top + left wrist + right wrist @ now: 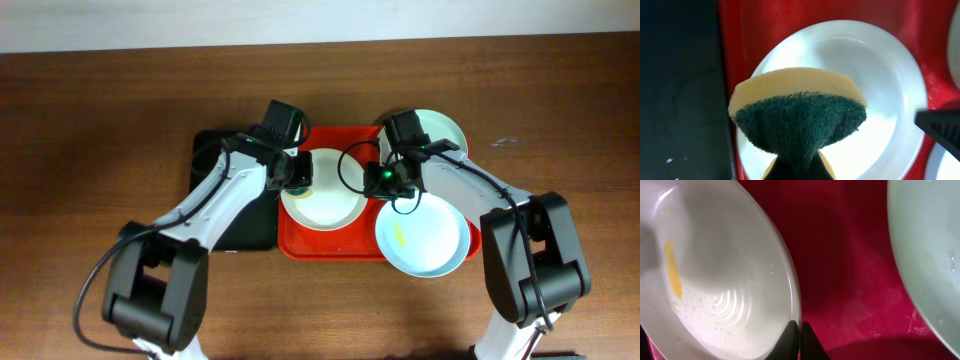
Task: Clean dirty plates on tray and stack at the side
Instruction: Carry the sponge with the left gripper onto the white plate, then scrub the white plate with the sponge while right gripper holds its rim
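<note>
Overhead: left end effector (296, 172) at the white plate's (325, 195) edge, on the red tray (335, 245). Left wrist: it's clamped on a sponge (797, 115), plate beneath. Right wrist: right end effector (800, 340) pinched together on the smeared pale blue plate (715, 280) rim.

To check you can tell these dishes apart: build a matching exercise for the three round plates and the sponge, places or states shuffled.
1. white round plate
2. pale blue round plate
3. pale mint round plate
4. yellow-and-green scouring sponge

A. back right corner of the red plastic tray
B. clamped in the left gripper
C. yellow smear inside, front right
D. left side of the tray, under the sponge

Pairs: 1-D, 2-C, 3-A, 4-B.
</note>
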